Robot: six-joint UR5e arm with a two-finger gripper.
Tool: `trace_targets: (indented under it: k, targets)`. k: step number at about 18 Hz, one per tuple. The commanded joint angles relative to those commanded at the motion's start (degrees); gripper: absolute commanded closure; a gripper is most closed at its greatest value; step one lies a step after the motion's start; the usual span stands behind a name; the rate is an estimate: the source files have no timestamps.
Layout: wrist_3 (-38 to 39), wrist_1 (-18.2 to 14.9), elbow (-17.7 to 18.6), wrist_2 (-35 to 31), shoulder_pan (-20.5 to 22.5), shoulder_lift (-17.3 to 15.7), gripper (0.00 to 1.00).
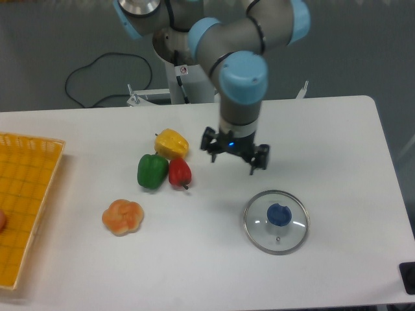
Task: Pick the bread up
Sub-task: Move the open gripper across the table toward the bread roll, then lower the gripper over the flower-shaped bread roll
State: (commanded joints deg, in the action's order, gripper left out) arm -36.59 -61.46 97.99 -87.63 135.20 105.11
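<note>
The bread (123, 217) is a small orange-tan lobed bun lying on the white table at the lower left. My gripper (233, 159) hangs above the middle of the table, well to the right of the bread and further back. Its black fingers stand apart with nothing between them, so it is open. It sits just right of the cluster of peppers.
A yellow pepper (172, 143), a green pepper (152, 171) and a red pepper (179, 173) are grouped behind and right of the bread. A glass lid with a blue knob (277, 221) lies at the right. A yellow basket (26, 194) stands at the left edge.
</note>
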Motion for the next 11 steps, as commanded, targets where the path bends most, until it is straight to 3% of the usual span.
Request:
trace_targets:
  k: [2, 7, 11]
  targets:
    - [3.52, 3.78, 0.00, -0.09, -3.26, 2.11, 0.00]
    - [5.12, 9.50, -0.43, -0.18, -9.32, 7.82, 0.00]
    - [7.32, 11.01, -0.96, -1.05, -13.46, 10.81, 0.00]
